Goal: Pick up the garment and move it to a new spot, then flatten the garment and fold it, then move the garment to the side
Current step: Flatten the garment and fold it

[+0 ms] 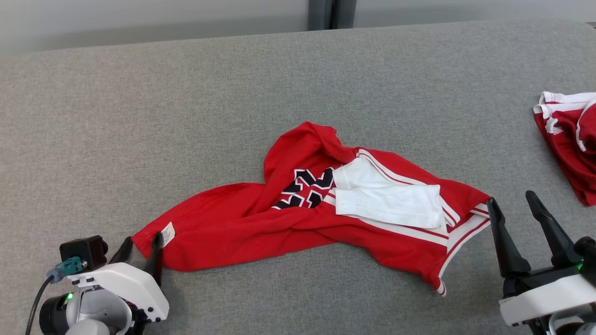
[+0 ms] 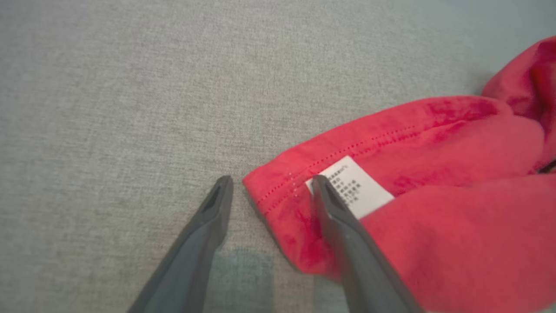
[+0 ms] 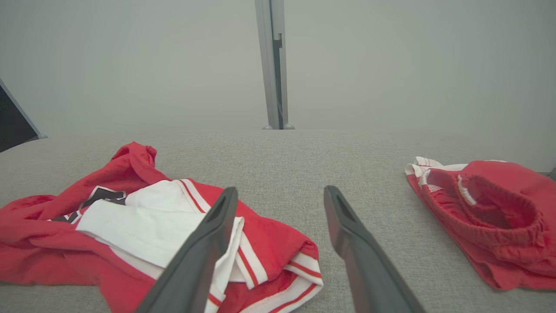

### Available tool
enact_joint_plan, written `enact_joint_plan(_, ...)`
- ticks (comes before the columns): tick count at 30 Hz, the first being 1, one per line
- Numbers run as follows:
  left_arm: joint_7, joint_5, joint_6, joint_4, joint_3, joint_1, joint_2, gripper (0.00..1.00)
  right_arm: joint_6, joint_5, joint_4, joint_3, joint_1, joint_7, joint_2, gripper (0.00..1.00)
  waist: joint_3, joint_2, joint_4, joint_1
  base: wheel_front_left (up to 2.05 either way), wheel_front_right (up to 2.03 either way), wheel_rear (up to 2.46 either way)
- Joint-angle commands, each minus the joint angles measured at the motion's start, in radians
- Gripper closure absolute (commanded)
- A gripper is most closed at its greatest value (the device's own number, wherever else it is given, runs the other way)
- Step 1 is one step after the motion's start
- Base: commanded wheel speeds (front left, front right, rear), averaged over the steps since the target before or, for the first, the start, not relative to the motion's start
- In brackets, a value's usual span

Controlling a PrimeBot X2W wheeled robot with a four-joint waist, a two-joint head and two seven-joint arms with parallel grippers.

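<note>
In the head view, a crumpled red jersey (image 1: 298,218) with white trim and a black-and-white print lies on the grey fabric surface (image 1: 186,116). The left gripper (image 1: 143,239) is at the jersey's left hem corner, its 2 fingers spread wide, 1 over the white care label (image 1: 167,233). The right gripper (image 1: 511,197), also spread wide and holding nothing, sits just beside the jersey's right striped edge. Red shorts (image 1: 570,135) lie well to the right of the jersey.

In the left wrist view, the left gripper (image 2: 271,178) straddles the hem corner of the jersey (image 2: 434,226): 1 finger covers part of the label (image 2: 356,187), the other stands on bare fabric beside the jersey.

In the right wrist view, the right gripper (image 3: 281,189) is wide open. One finger overlaps the jersey (image 3: 269,248), and the shorts (image 3: 491,217) lie far to its right.
</note>
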Motion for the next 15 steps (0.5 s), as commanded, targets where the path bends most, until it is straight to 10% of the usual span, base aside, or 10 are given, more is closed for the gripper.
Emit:
enact_joint_plan(1,-0.011,-0.003,-0.01,0.016,0.001,-0.022,0.004,1.0,0.0,0.007,0.007,-0.002,-0.007,-0.01,-0.005,0.0,0.003,0.0,-0.004,0.0,0.0,0.0,0.0)
enact_joint_plan(15,-0.089,0.026,-0.005,0.008,-0.014,-0.065,-0.002,1.0,0.0,0.046,0.045,0.11,-0.003,0.023,-0.027,0.0,0.027,0.0,0.023,0.0,0.0,0.0,0.0)
